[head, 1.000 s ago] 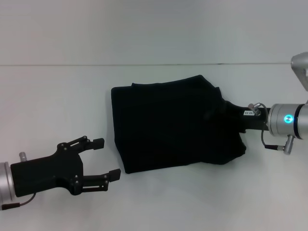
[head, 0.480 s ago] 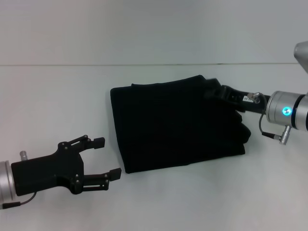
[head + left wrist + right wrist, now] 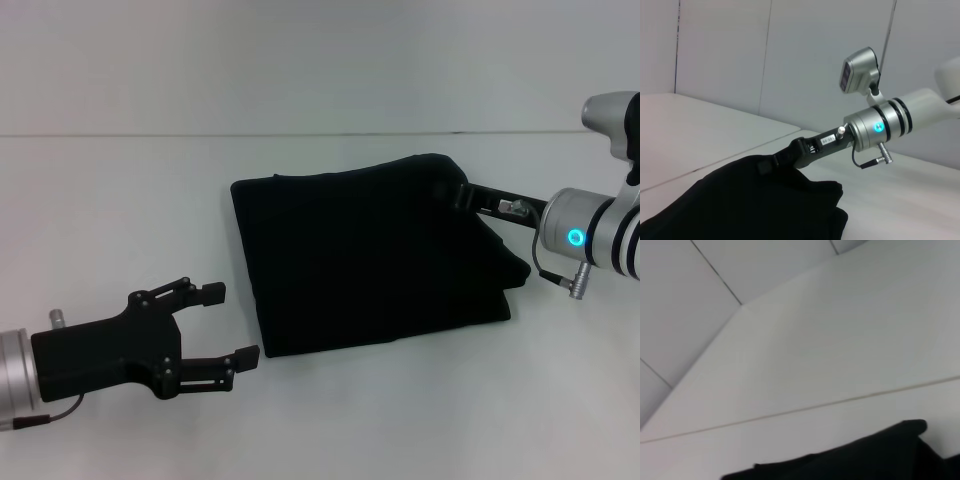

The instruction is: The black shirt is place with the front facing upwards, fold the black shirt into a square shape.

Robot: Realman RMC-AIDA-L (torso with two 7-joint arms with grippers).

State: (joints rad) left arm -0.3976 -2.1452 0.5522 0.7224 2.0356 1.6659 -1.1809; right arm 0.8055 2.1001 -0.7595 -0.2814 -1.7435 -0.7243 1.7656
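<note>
Black shirt: the black shirt (image 3: 370,255) lies folded on the white table (image 3: 120,200), near the middle of the head view, already close to a square, with its near-left corner toward the left gripper.
Shirt shape: the left and near edges look straight; the right side (image 3: 495,270) bulges in loose layers and looks thicker than the rest. No lettering or neck label shows.
Right gripper: the right gripper (image 3: 462,194) sits at the shirt's far-right corner, its black body touching or tucked into the cloth. Whether its fingers are apart or together cannot be told, since dark cloth hides the tips.
Left gripper: the left gripper (image 3: 228,322) hovers over bare table just beside the shirt's near-left corner, fingers apart, holding nothing.
Left wrist view: the right arm reaches into the raised cloth edge (image 3: 805,187).
Step in hand, as a judgement: finishing and tidying the last fold on the right side.
Doing it well: the right gripper should draw clear low and level so no layer drags with it.
Risk: a snagged corner would pull the square open.
</note>
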